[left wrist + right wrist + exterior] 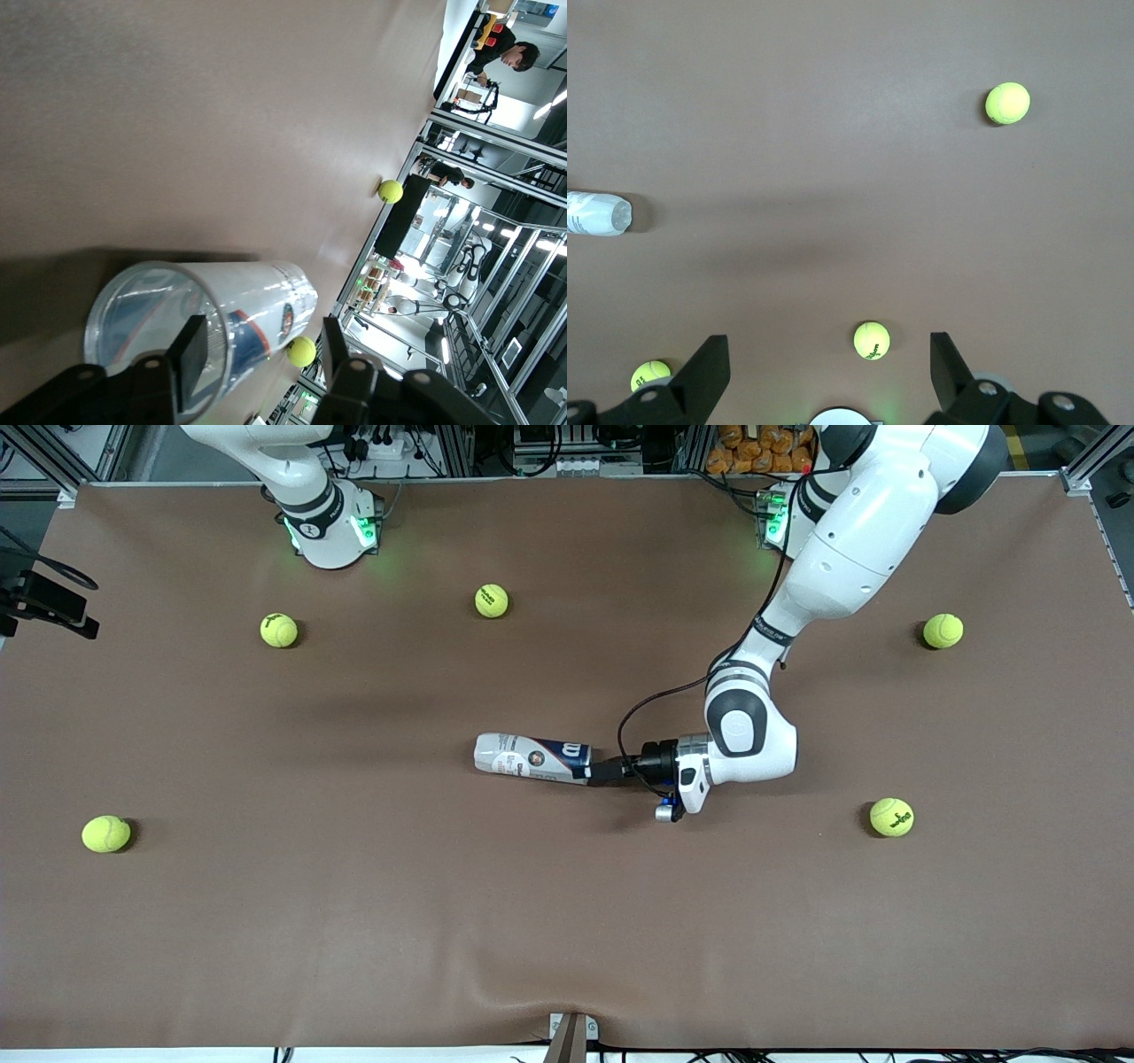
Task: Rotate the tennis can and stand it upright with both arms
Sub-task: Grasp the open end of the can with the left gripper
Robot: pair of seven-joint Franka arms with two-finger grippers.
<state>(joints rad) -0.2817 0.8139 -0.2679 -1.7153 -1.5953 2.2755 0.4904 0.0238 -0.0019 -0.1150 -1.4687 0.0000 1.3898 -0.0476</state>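
Observation:
The tennis can point(532, 757) lies on its side in the middle of the brown table, its navy band and open mouth pointing toward the left arm's end. My left gripper point(595, 771) is low at that mouth. In the left wrist view the left gripper point(260, 341) straddles the can's point(213, 310) rim: one finger point(188, 354) shows through the clear wall, the other stands outside, well apart from it. My right gripper point(827, 345) waits high over the right arm's end of the table, open and holding nothing; the can's closed end point(594, 213) shows at that view's edge.
Several yellow-green tennis balls lie scattered on the table: two point(279, 630) point(492, 600) close to the right arm's base point(328, 522), one point(106, 833) nearer the front camera, and two point(943, 631) point(891, 817) at the left arm's end.

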